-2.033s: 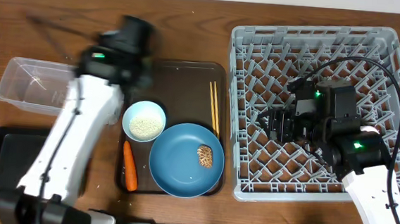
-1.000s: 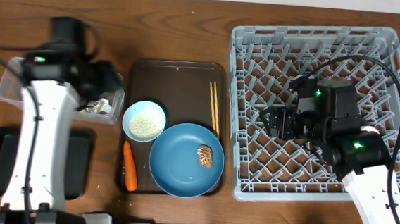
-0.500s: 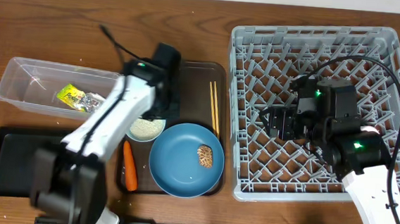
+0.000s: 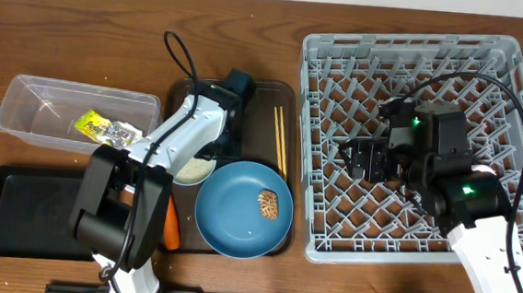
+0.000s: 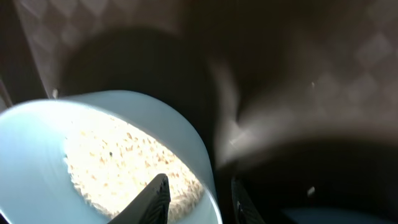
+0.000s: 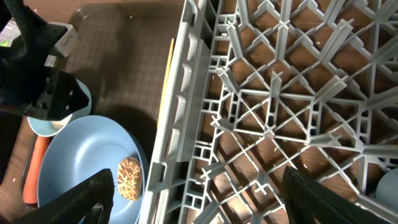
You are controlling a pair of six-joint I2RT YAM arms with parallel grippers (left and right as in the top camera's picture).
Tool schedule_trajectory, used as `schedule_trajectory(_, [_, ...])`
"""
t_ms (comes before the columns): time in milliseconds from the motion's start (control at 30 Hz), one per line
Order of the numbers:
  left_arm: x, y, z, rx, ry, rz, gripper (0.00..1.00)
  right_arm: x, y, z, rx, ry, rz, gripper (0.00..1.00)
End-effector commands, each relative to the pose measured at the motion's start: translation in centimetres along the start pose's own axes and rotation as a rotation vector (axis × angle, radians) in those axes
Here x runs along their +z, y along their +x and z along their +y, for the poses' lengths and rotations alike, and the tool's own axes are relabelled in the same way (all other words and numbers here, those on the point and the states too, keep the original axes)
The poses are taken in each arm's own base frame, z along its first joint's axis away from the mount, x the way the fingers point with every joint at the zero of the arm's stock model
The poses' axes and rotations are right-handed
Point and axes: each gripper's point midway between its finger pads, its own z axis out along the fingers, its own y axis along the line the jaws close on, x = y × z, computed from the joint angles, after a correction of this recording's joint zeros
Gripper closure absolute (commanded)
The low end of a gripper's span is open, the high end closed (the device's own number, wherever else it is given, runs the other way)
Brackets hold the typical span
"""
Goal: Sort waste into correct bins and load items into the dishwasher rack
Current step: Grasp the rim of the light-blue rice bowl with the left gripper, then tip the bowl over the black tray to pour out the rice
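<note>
My left gripper (image 4: 221, 144) (image 5: 198, 202) is open and straddles the right rim of the white bowl (image 4: 180, 148) (image 5: 37, 162), one finger over the rice (image 4: 189, 167) (image 5: 118, 162). The yellow-green wrapper (image 4: 99, 128) lies in the clear tub (image 4: 25, 102). The blue plate (image 4: 229, 218) holds the brown lump (image 4: 268, 204) (image 6: 129, 177). The carrot (image 4: 172, 228) lies partly under my left arm. The chopsticks (image 4: 280, 140) lie beside the plate. My right gripper (image 4: 362, 161) (image 6: 208, 199) is open and empty over the grey rack (image 4: 415, 56). A pale blue cup edge (image 6: 388, 186) shows in the rack. The pink cup is mostly hidden by my right arm.
The bowl, plate, carrot and chopsticks sit on the dark brown serving tray (image 4: 255, 100). The black tray (image 4: 17, 213) lies in front of the clear tub at the left. The rack wall (image 6: 180, 106) stands close to the serving tray's right edge.
My left arm swung from the serving tray to the clear tub, left the wrapper there, then came back and set its fingers around the bowl's rim. The right arm has not moved.
</note>
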Motion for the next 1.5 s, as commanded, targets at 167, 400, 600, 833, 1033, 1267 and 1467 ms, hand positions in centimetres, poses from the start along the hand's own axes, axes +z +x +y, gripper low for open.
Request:
schedule_trajectory(167, [2.2, 0.7, 0.9, -0.014, -0.047, -0.016, 0.78, -0.1, 0.0, 0.4, -0.001, -0.003, 0.001, 0.18])
schedule_trajectory(400, [1.4, 0.8, 1.1, -0.013, -0.05, -0.01, 0.94, -0.1, 0.1, 0.4, 0.0, -0.002, 0.005, 0.17])
schedule_trajectory(600, [-3.6, 1.3, 2.0, -0.03, -0.039, -0.025, 0.94, -0.1, 0.1, 0.4, 0.0, -0.001, 0.005, 0.15])
schedule_trajectory(833, [-12.0, 1.5, 3.9, -0.132, 0.066, -0.244, 0.94, -0.1, -0.1, 0.4, -0.001, 0.0, -0.001, 0.14])
schedule_trajectory(1033, [-16.2, 3.0, 7.8, -0.287, 0.154, -0.332, 0.94, -0.1, -0.1, 0.4, -0.001, 0.0, 0.0, 0.14])
schedule_trajectory(1267, [-17.8, 5.0, 12.6, -0.44, 0.394, -0.33, 0.94, -0.1, -0.1, 0.4, -0.002, 0.0, -0.004, 0.14])
schedule_trajectory(1467, [-17.7, 6.9, 17.1, -0.612, 0.616, -0.341, 0.94, -0.1, -0.4, 0.4, -0.005, -0.002, -0.014, 0.14])
